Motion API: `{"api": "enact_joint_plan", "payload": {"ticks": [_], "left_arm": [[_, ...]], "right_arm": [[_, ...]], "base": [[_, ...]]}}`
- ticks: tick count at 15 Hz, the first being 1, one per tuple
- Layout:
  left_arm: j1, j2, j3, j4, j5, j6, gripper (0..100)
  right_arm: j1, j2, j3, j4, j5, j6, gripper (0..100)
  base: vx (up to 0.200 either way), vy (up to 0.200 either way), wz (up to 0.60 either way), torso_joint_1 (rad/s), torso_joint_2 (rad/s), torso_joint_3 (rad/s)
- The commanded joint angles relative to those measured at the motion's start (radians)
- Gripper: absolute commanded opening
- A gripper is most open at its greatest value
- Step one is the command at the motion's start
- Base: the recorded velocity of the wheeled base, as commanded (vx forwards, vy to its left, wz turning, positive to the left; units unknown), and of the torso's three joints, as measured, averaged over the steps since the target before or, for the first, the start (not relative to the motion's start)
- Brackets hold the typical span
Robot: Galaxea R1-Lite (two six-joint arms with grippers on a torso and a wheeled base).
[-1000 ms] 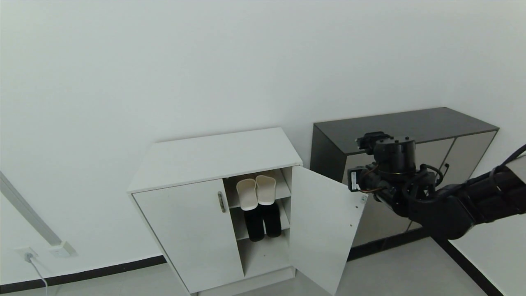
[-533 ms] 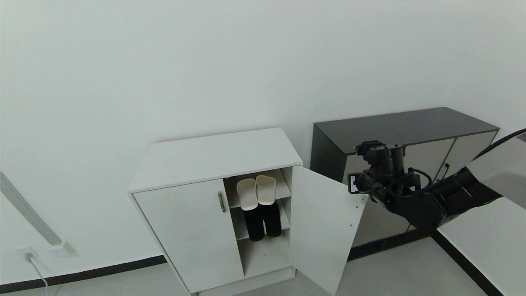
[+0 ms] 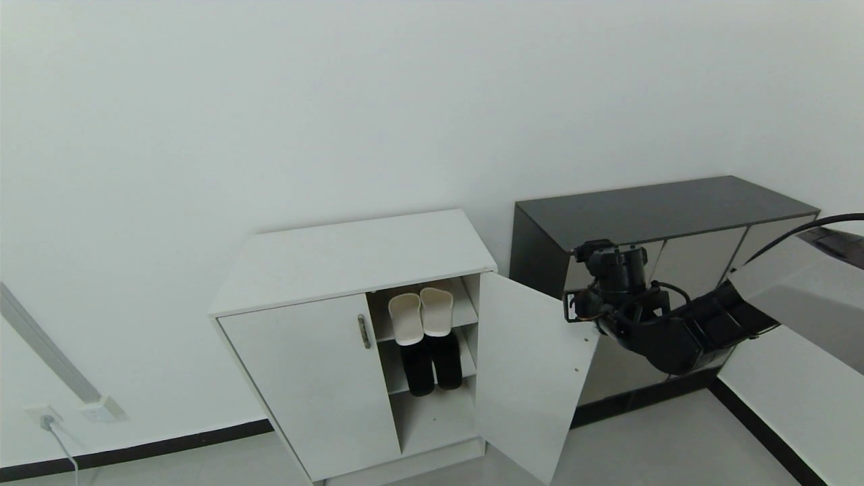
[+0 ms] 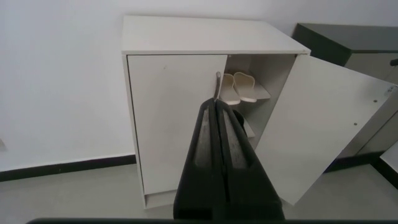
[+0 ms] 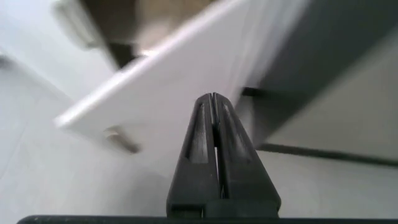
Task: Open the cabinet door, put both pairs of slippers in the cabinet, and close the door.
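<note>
The white cabinet (image 3: 351, 260) stands against the wall, its left door shut and its right door (image 3: 533, 364) swung open. White slippers (image 3: 422, 314) lie on the top shelf, with black slippers (image 3: 432, 364) on the shelf below. My right arm (image 3: 628, 307) is beyond the open door's free edge. My right gripper (image 5: 213, 96) is shut and empty, its tips close to the door's outer face (image 5: 186, 74) near the handle (image 5: 121, 140). Some way in front of the cabinet (image 4: 205, 37), my left gripper (image 4: 216, 102) is also shut and empty. The white slippers (image 4: 239, 87) show past it.
A dark low cabinet (image 3: 661, 209) stands against the wall just right of the open door. A white side wall with black skirting is at the right. A wall socket with a cable (image 3: 44, 418) is at the lower left. Bare grey floor lies before the cabinet.
My right arm has moved left and farther away, closing in on the outer side of the open door. The door and slippers have not moved.
</note>
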Motion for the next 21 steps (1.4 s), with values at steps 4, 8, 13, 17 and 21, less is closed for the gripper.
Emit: {"api": "enact_joint_plan", "payload": {"ticks": [4,8,13,17,21], "left_arm": [[0.000,0.000,0.000,0.000,0.000,0.000,0],[0.000,0.000,0.000,0.000,0.000,0.000,0],[0.000,0.000,0.000,0.000,0.000,-0.002,0],[0.000,0.000,0.000,0.000,0.000,-0.002,0],[0.000,0.000,0.000,0.000,0.000,0.000,0]], "right_arm": [[-0.024,0.092,-0.086,0.031,0.012,0.001,0],[-0.031,0.124,-0.125,0.039,0.053,0.003,0],[-0.044,0.148,-0.151,0.039,0.073,0.004,0],[-0.058,0.161,-0.157,0.039,0.081,0.004,0],[-0.058,0.159,-0.146,0.039,0.079,0.004,0]], "base": [[0.000,0.000,0.00,0.000,0.00,0.000],[0.000,0.000,0.00,0.000,0.00,0.000],[0.000,0.000,0.00,0.000,0.00,0.000],[0.000,0.000,0.00,0.000,0.00,0.000],[0.000,0.000,0.00,0.000,0.00,0.000]]}}
